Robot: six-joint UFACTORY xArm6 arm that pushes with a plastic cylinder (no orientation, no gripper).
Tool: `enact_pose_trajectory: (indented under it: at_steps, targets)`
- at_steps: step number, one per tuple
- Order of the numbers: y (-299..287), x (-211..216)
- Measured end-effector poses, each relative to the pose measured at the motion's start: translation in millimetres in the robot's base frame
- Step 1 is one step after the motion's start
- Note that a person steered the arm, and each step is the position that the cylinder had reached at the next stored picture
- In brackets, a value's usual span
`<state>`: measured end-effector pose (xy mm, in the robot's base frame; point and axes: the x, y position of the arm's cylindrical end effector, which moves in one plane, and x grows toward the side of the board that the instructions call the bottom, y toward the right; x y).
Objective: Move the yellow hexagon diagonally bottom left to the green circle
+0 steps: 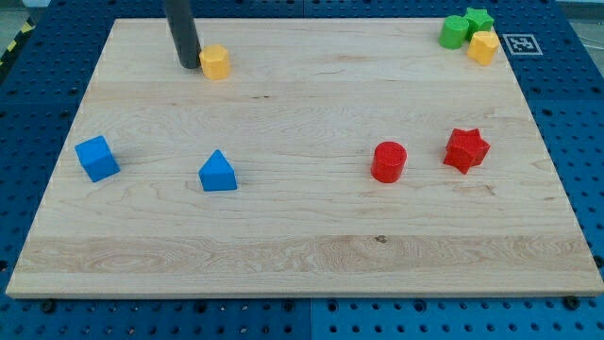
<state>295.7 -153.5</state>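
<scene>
Setting: pale wooden bench (302, 255) lying on a blue perforated base, with a small black-and-white marker tag (521, 43) just off the bench's top right corner.
Near left: blue cube (97, 158) close to the left edge; blue triangular block (218, 172) to its right, well apart from it.
Near right: red cylinder (388, 161) and red star (465, 149) side by side with a small gap, toward the right edge.
Far left: yellow hexagon (215, 62) close to the top edge, left of centre.
Rod: dark and upright, coming down from the view's top; my tip (190, 65) sits just to the left of this yellow hexagon, touching it or nearly so.
Far right corner: green circle (453, 32), green star (478, 20) and a second yellow block (483, 46) clustered tightly together; the yellow one lies at the lower right of the green circle.
Fingers: the arm carries none, only the rod, so no open or closed state can be told.
</scene>
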Motion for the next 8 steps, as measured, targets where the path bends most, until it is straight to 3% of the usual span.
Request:
enact_pose_trajectory:
  at_steps: [5, 8]
  targets:
    - [86.3, 5.9]
    - [130.2, 40.4]
